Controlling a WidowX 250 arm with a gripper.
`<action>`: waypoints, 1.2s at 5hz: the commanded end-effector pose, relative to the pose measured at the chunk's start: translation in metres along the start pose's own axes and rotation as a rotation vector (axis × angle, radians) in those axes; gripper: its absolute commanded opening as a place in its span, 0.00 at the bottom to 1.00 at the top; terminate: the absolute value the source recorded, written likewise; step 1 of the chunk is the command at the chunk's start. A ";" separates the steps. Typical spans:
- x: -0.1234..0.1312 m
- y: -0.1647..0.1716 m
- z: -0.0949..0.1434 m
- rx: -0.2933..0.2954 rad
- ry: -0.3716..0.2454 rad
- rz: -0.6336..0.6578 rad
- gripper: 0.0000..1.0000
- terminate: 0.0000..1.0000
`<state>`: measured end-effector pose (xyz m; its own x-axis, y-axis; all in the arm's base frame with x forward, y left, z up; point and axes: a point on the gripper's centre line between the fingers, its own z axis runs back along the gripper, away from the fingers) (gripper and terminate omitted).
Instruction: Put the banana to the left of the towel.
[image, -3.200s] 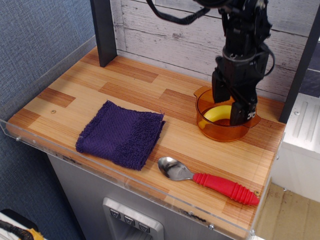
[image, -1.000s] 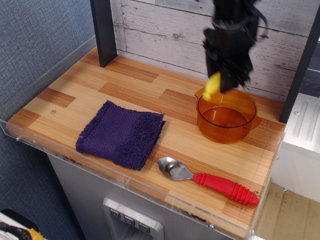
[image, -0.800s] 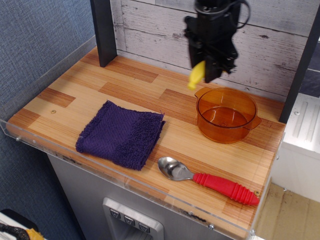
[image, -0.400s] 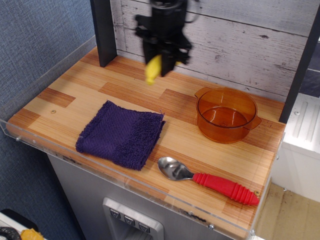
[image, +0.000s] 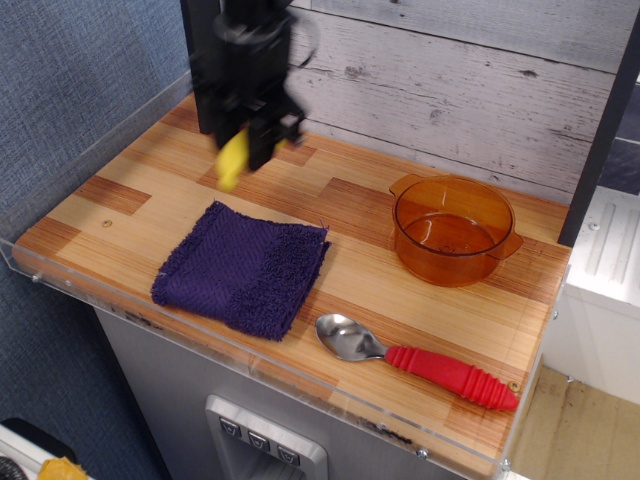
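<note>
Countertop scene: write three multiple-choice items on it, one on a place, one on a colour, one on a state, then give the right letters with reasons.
1. Where does the spoon lie?
A. inside the bowl
B. near the front edge, right of the towel
C. on the towel

2. What colour is the bowl?
A. orange
B. green
C. white

3. What state is the banana in?
A. lying in the bowl
B. resting on the towel
C. held in the hand above the counter

Answers: 1 B, the spoon rests on bare wood by the front edge. 2 A, it is see-through orange. 3 C, the banana hangs from the shut hand behind the towel.
</note>
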<state>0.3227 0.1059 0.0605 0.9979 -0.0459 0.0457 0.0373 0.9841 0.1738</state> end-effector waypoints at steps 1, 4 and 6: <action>-0.054 0.029 -0.004 0.048 0.007 0.144 0.00 0.00; -0.090 0.042 -0.026 0.115 0.027 0.321 0.00 0.00; -0.096 0.047 -0.025 0.097 0.011 0.373 1.00 0.00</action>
<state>0.2397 0.1728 0.0168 0.9500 0.3077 0.0536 -0.3115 0.9216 0.2313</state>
